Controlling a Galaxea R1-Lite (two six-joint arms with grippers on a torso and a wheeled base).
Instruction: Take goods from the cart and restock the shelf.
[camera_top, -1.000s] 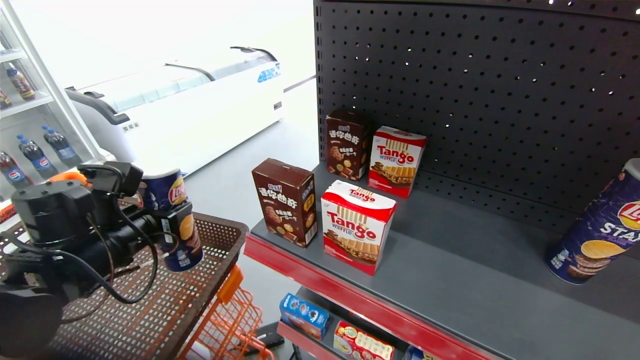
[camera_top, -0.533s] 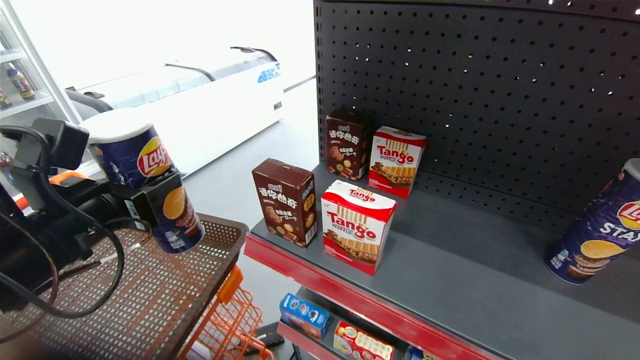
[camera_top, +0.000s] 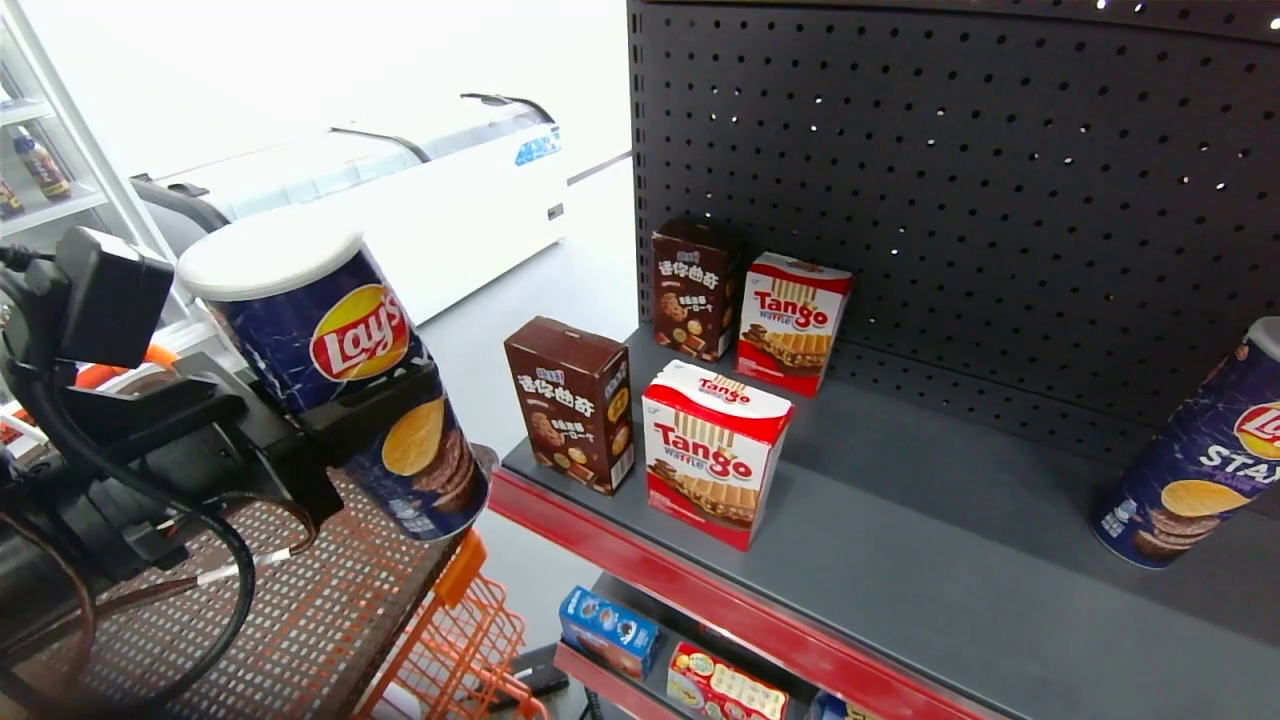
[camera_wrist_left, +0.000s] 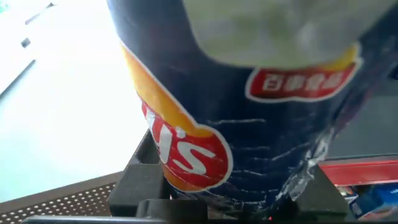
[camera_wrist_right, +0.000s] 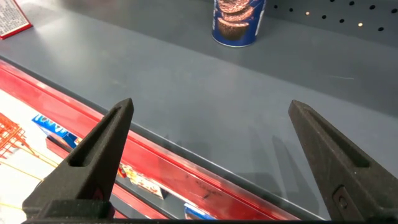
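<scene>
Left fingers are clamping the can at mid-body, holding it tilted above the cart, near the shelf. Right fingers are standing open. It is probably feeling light, slippery and crushable, so a gentle middle grip is suiting it.

At upper left we see a long white chest freezer with sliding lids. At the left edge, a dark cola bottle stands in a white drinks cooler.
</scene>
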